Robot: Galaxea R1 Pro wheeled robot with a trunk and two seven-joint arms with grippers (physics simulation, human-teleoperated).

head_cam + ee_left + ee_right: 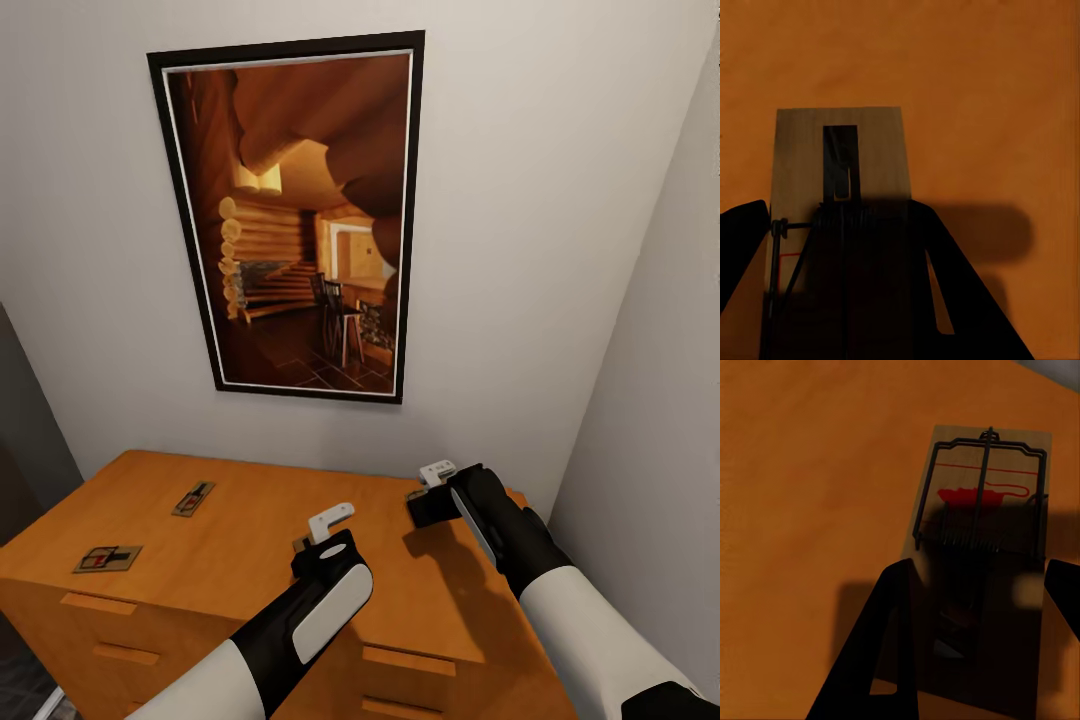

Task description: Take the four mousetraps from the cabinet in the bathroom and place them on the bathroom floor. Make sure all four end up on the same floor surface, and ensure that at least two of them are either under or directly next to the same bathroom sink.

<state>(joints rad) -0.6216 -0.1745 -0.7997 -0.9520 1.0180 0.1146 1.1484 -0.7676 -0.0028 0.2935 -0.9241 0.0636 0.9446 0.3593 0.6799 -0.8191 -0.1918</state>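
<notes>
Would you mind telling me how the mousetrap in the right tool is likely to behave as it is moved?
The mousetrap is a flat wooden board, so it should stay stiff and looks light. Held just above the cabinet, it offers only thin edges, so it may slide in the grip. The right tool holds it, and the wire spring parts look snag-prone.

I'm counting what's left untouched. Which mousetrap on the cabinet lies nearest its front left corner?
The mousetrap with red markings, flat near the cabinet's front left edge. The other free one lies further back; both are clear of the grippers.
</notes>
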